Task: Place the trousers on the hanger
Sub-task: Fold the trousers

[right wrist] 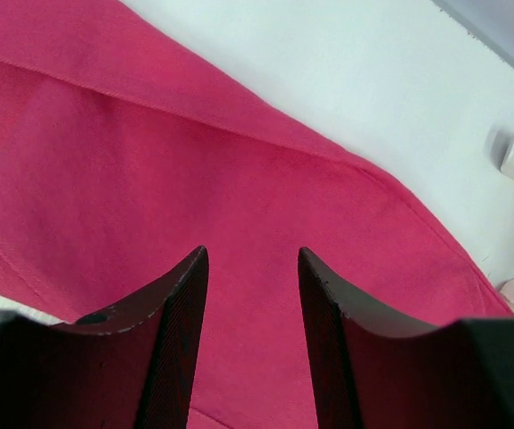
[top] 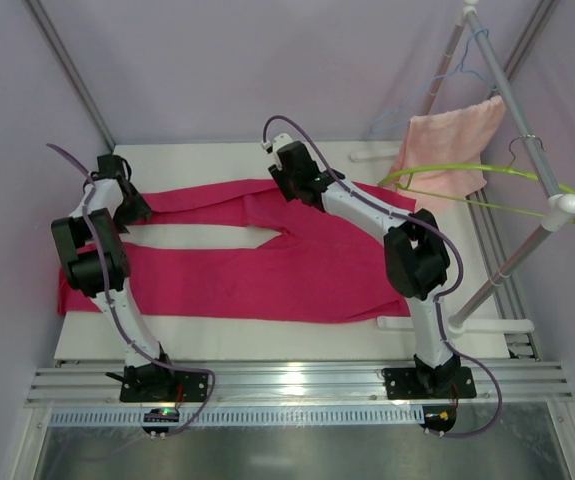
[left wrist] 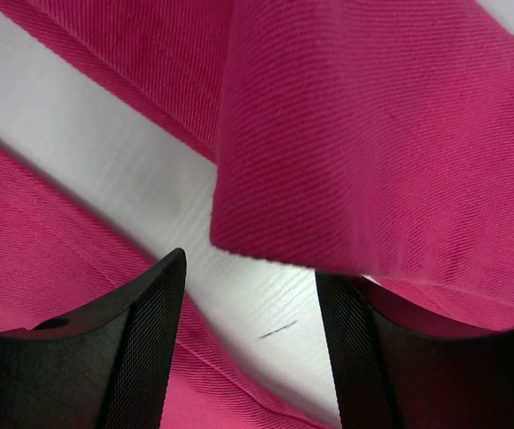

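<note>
The magenta trousers (top: 297, 265) lie spread on the white table (top: 217, 335), legs pointing left. My left gripper (top: 135, 208) is at the end of the upper leg. In the left wrist view this gripper (left wrist: 255, 268) is open over bare table, and the leg's hem (left wrist: 373, 134) drapes over the tip of its right finger (left wrist: 350, 357). My right gripper (top: 285, 188) hovers over the upper leg near the crotch; in the right wrist view it (right wrist: 252, 252) stands part open well above the cloth (right wrist: 194, 161), nothing between the fingers. The lime-green hanger (top: 437, 168) hangs from the rack at the right.
A slanted grey rack pole (top: 512, 100) stands at the right with a pale salmon towel (top: 452, 140) and a light-blue wire hanger (top: 462, 70) on it. The rack's white foot (top: 487, 325) rests by the table's right edge. Walls close in on both sides.
</note>
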Controlling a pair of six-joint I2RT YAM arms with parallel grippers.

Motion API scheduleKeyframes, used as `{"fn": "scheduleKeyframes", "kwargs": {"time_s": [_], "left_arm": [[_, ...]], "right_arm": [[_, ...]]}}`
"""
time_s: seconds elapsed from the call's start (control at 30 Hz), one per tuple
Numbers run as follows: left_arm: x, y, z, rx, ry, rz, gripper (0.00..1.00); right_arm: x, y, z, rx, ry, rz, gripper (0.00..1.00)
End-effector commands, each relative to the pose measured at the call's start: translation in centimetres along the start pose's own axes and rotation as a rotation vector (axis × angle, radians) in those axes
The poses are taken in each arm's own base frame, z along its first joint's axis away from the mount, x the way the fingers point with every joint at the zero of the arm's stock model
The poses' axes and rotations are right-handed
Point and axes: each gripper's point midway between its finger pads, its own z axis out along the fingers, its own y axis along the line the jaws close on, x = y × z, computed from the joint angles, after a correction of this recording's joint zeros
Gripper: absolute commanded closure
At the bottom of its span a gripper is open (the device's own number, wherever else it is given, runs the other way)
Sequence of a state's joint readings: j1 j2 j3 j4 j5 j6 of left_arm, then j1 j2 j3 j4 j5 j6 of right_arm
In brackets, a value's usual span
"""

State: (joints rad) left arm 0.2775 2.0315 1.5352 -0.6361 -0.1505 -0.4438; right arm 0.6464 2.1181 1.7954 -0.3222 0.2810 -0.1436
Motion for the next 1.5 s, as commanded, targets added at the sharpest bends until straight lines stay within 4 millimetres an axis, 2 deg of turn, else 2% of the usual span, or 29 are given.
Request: {"fn": "scheduleKeyframes", "kwargs": {"time_s": [0.0, 0.2, 0.43, 0.63, 0.73, 0.83, 0.87, 0.93, 0.97, 1.0, 1.1, 1.13, 1.27, 1.33, 1.4, 1.47], "left_arm": [[-3.8, -1.1, -0.7, 0.015, -0.111, 0.018, 0.39], [-5.2, -1.4, -0.6, -0.010, -0.142, 0.024, 0.39], [-8.3, -1.2, -0.9, -0.081, -0.188, 0.042, 0.40], [-9.3, -2.2, -0.2, -0.063, -0.183, 0.062, 0.42], [-9.0, -2.3, 0.4, -0.060, -0.173, 0.069, 0.50], [-9.0, -2.5, 0.7, -0.053, -0.175, 0.074, 0.63], [-8.9, -2.4, 0.8, -0.057, -0.170, 0.077, 0.75], [-9.3, -2.5, 0.7, -0.061, -0.176, 0.074, 0.88], [-9.4, -2.3, 0.5, -0.067, -0.177, 0.069, 0.92], [-9.4, -2.2, 0.4, -0.076, -0.170, 0.073, 0.94], [-11.7, -1.8, -1.1, -0.118, -0.235, 0.057, 0.97], [-13.0, -2.1, -1.7, -0.109, -0.269, 0.046, 0.96], [-15.5, -3.5, -2.4, -0.059, -0.345, 0.001, 0.98], [-15.9, -3.8, -1.8, -0.046, -0.357, -0.033, 0.99], [-16.4, -4.2, -1.4, -0.038, -0.365, -0.071, 0.99], [-16.5, -4.4, -0.2, -0.042, -0.356, -0.084, 0.98]], "right_arm": [[-3.0, -0.5, -2.9, -0.017, -0.083, 0.060, 0.52], [-2.4, -0.2, -3.3, -0.030, -0.072, 0.083, 0.52], [-2.0, -0.5, -3.8, -0.019, -0.058, 0.085, 0.52], [-1.8, -0.9, -4.3, -0.003, -0.062, 0.089, 0.52], [-1.9, -1.0, -4.3, 0.002, -0.063, 0.089, 0.52], [-2.3, -1.2, -4.5, 0.005, -0.071, 0.092, 0.52], [-2.2, -1.0, -4.5, 0.002, -0.071, 0.091, 0.52], [-2.6, -1.1, -4.7, 0.001, -0.078, 0.092, 0.52], [-2.6, -1.2, -4.7, 0.005, -0.078, 0.092, 0.52], [-2.6, -1.3, -4.8, 0.006, -0.079, 0.093, 0.52], [-2.8, -1.3, -5.2, 0.001, -0.078, 0.096, 0.52], [-2.9, -1.4, -5.3, 0.002, -0.076, 0.101, 0.52], [-3.1, -0.5, -5.5, -0.042, -0.091, 0.137, 0.52], [-2.7, 0.0, -4.7, -0.053, -0.090, 0.152, 0.52], [-2.9, -0.5, -4.0, -0.015, -0.086, 0.164, 0.52], [-2.0, -1.0, -2.5, 0.035, -0.049, 0.158, 0.52]]}}
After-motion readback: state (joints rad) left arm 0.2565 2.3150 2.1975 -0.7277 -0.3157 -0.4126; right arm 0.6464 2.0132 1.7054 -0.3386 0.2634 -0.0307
